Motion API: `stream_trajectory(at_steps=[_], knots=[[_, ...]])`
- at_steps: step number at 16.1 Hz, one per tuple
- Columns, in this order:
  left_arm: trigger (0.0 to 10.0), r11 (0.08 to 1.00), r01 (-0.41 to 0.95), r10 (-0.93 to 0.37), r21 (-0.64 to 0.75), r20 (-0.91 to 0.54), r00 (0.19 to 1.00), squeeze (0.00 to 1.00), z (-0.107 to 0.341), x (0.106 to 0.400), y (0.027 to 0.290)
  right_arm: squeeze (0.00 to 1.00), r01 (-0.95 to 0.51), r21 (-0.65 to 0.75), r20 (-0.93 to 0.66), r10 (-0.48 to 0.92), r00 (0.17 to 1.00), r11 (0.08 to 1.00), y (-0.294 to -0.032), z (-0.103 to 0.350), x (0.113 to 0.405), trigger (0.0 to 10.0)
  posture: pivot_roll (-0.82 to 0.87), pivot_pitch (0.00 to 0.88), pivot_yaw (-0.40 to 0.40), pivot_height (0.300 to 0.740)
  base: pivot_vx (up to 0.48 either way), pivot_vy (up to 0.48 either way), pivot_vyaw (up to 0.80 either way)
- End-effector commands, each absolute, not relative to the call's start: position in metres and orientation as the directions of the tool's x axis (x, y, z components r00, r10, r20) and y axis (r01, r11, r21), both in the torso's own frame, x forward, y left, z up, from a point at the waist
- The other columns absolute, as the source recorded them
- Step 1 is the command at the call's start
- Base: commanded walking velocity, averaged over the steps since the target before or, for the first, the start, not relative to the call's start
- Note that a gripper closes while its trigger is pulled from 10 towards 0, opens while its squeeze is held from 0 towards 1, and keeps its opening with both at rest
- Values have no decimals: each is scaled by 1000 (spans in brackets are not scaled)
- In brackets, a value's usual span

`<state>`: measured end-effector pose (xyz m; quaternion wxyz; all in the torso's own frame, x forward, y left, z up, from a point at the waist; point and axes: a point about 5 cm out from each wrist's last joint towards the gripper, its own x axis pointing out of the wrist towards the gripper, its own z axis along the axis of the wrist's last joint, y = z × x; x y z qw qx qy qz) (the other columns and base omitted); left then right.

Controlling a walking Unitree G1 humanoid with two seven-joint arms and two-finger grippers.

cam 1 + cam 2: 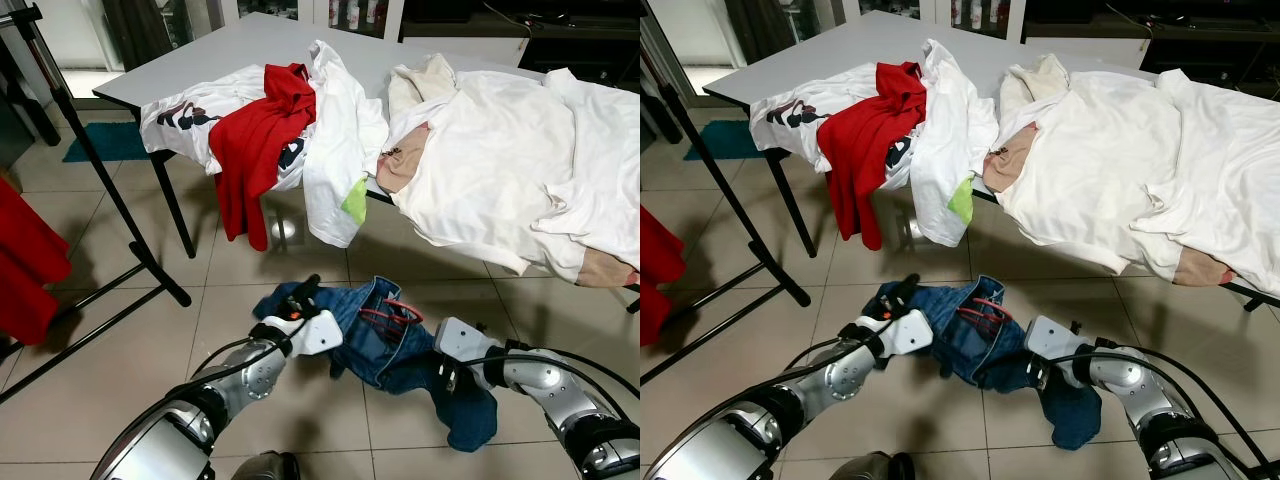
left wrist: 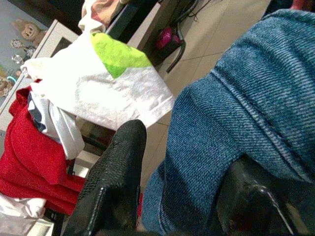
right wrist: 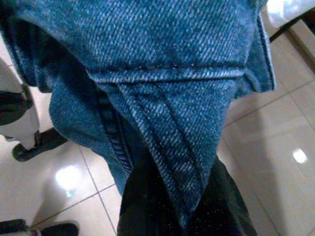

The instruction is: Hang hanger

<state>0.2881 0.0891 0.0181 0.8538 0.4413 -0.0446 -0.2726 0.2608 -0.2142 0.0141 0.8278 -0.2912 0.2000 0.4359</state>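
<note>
Either side of the blue jeans [image 1: 400, 345], both arms are jointed silver metal shells with black bands between segments. Each wrist ends in a white block, and thin black cables loop along the forearms. The fingers [image 2: 110, 189] are long, black and finely textured.

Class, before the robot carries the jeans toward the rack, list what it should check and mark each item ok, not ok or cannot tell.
1. Left gripper grips the blue jeans: ok, denim sits between its fingers.
2. Right gripper grips the jeans: ok, denim wraps its jaws.
3. Red hanger seated in the waistband: cannot tell, mostly hidden.
4. Jeans off the floor: cannot tell.
5. Clothes rack within reach at the left: cannot tell.
6. Jeans clear of the shirts hanging off the table: ok.
</note>
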Motion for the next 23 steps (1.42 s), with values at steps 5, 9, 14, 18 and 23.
stream_trajectory(at_steps=[5,9,14,18,23], knots=[[10000,580,401,-439,709,-143,887,0,19,289,97,0,-805,-347,-565,578,589,481,-216,18,267,0,11,3,60,740,0,0,0],[10000,701,376,-368,606,-145,918,0,12,282,102,0,-776,-359,-533,569,626,518,-217,18,267,0,11,2,63,740,0,0,0],[10000,773,325,-303,546,-133,944,0,9,277,106,0,-759,-368,-518,560,647,537,-215,17,267,0,19,0,65,740,0,0,0],[10000,799,276,-254,534,-117,960,0,13,283,114,0,-757,-368,-512,562,650,540,-213,16,267,0,19,0,65,740,0,0,0],[10000,837,178,-205,517,-5,979,0,30,293,124,0,-733,-372,-484,555,677,570,-214,17,267,0,15,0,71,740,0,0,0]])
